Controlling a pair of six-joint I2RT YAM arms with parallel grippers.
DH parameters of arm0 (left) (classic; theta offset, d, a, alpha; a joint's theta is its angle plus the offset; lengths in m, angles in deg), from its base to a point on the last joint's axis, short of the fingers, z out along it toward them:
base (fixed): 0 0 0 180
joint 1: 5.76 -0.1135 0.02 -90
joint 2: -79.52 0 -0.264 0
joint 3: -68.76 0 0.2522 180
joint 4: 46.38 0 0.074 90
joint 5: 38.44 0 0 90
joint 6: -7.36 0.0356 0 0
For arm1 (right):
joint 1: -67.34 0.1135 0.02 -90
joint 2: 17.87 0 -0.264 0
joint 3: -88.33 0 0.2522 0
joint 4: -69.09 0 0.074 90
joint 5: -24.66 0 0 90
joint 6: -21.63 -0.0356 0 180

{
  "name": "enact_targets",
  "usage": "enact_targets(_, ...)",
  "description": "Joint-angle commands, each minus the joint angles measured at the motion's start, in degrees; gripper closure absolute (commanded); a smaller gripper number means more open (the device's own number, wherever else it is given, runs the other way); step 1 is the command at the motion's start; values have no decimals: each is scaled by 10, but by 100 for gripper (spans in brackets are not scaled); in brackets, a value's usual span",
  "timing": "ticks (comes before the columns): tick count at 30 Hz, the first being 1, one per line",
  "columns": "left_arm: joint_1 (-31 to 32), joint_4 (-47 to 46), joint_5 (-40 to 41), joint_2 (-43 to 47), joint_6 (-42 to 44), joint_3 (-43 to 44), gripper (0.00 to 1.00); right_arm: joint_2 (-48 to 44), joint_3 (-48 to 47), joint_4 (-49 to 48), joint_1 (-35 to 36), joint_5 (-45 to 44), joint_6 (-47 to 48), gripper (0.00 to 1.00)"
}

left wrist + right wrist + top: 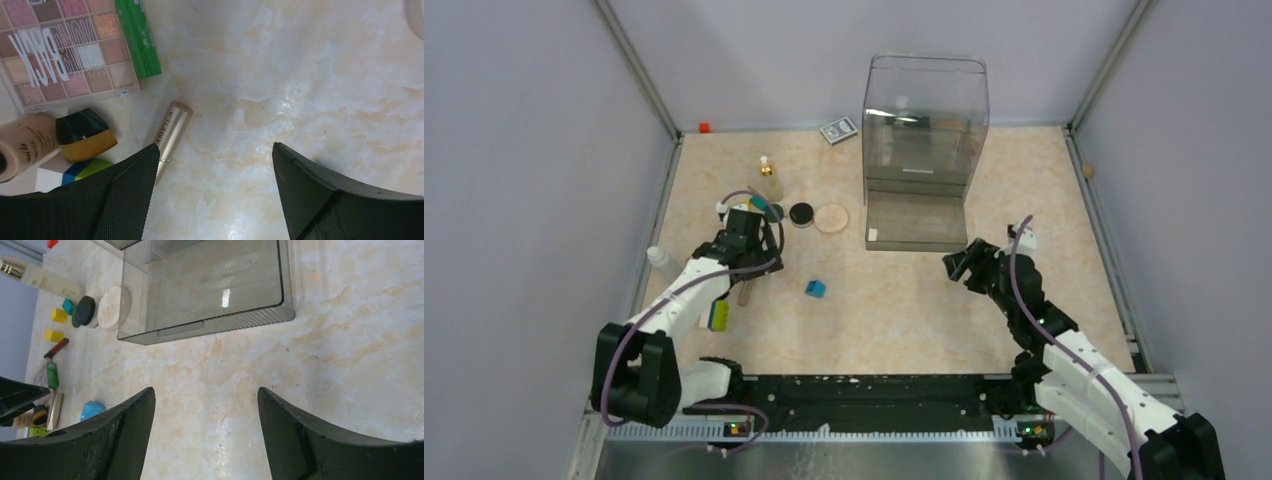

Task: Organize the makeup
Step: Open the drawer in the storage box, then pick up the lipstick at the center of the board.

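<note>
1. I judge this an early pick. My left gripper (215, 162) hangs low over the makeup pile at the left of the table (904, 310), jaws spread wide with nothing between them.
2. The nearest piece is the gold AMEILA tube (172, 130), lying flat and slanted. Its lower end is hidden behind the finger (127, 200) on the left of the wrist view, so it lies outside the gap, not in it.
3. The next move, I think, calls for shifting sideways over that tube and turning so the jaws straddle its narrow width. Then I should close gently, because a smooth round tube may roll away.
4. The makeup brush (86, 134) and foundation tube (25, 145) lie just beside it, with the eyeshadow palette (65, 45) and green tube (137, 40) a little beyond. A careless finger could nudge any of them.
5. My right gripper (205, 405) is also wide open and empty, hovering over bare table near the open front of the clear organizer (210, 290).
6. That organizer is the likely destination. Through its tinted walls I can see that its floor is empty.
7. Between pile and organizer sit the black compact (801, 213) and beige disc (831, 217), side by side, with the gold-capped bottle (767, 172) behind them. The blue cube (815, 288), which is not makeup, lies near the carry path.
</note>
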Motion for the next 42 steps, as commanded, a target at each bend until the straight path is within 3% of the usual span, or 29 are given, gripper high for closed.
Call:
enact_targets(1,-5,-27,43,-41,-52,-11,13,12,3,7,-2,14,12,26)
enact_targets(12,-16,-58,80,-72,-65,-27,13,55,-5,-25,-3,42,14,26)
enact_targets(24,-20,-85,28,-71,-85,-70,21,56,-3,-21,-3,44,13,26)
enact_targets(26,-19,-84,9,-76,-89,-75,30,57,-2,-23,-3,46,10,26)
enact_targets(33,-18,-109,-45,-80,-80,-96,80,61,5,-31,-3,55,-1,26)
enact_targets(36,-1,-121,-76,-74,-75,-90,96,58,3,-27,-3,56,-2,26)
enact_targets(42,120,-143,-77,-80,-109,10,100,38,-7,0,-2,46,4,26)
